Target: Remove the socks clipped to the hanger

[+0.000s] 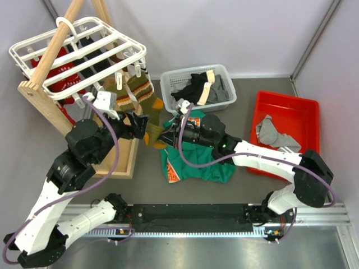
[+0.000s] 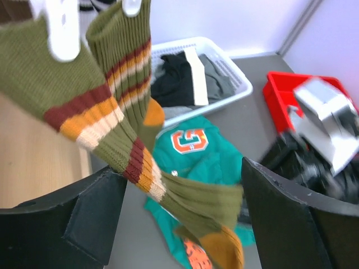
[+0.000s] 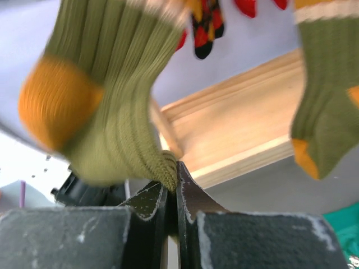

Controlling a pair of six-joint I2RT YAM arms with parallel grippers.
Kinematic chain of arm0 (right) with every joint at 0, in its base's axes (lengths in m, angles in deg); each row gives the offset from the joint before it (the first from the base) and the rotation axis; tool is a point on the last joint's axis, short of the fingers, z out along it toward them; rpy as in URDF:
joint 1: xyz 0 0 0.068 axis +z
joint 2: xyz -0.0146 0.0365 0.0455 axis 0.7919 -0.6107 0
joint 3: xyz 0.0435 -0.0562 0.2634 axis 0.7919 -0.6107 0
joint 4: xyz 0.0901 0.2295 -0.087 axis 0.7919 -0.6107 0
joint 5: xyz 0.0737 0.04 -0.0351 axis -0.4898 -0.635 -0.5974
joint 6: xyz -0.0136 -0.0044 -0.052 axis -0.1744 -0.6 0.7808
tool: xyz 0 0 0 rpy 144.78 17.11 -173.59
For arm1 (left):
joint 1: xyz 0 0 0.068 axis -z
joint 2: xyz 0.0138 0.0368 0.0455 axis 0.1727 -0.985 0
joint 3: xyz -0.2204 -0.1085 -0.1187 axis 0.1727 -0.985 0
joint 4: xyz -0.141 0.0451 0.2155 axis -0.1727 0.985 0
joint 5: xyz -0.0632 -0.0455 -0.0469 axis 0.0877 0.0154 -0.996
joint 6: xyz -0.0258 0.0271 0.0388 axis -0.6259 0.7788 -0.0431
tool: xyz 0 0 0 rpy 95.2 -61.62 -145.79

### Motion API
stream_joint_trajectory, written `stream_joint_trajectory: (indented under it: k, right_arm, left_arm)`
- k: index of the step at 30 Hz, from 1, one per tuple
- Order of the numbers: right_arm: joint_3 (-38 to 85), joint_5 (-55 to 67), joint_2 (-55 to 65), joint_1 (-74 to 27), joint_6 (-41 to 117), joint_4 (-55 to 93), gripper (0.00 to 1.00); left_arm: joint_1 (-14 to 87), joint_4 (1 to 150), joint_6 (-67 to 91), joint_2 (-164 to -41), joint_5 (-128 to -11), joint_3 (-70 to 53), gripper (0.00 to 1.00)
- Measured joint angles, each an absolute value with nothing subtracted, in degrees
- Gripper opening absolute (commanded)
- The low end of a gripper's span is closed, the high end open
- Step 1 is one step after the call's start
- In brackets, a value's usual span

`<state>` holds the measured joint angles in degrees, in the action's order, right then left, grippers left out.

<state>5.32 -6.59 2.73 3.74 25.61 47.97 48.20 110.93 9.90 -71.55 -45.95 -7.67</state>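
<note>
Right gripper (image 3: 171,175) clenched on striped sock (image 3: 118,101) toe; left gripper (image 2: 182,193) released, straddling it. Grey sock (image 1: 268,131) already in red bin (image 1: 297,120), 3 o'clock. Hanger (image 1: 25,51), 10 o'clock: striped pair, red sock (image 1: 56,73), dark ones not yet unclipped.

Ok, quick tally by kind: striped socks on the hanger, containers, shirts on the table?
Striped socks: 2
White basket: 1
Red bin: 1
Green shirt: 1
Total: 5
</note>
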Motion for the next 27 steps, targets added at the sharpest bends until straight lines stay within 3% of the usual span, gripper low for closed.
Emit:
stream_joint_trajectory:
  k: [12,21,24,27]
  right_arm:
    - [13.3,7.0,2.7,11.8,27.3,35.9,0.0]
    - [16.4,12.4,2.1,15.1,28.1,31.4,0.0]
    - [17.6,13.3,2.0,15.7,28.2,30.8,0.0]
    - [18.6,13.6,1.7,15.9,28.2,30.3,0.0]
  left_arm:
    - [48.2,115.7,0.8,-60.9,-53.1,-15.7,0.88]
    - [48.2,118.3,-1.4,-59.7,-52.2,-18.9,0.87]
    - [48.2,118.9,-1.4,-59.1,-50.9,-19.3,0.83]
    - [48.2,118.8,-1.3,-58.6,-50.1,-19.8,0.61]
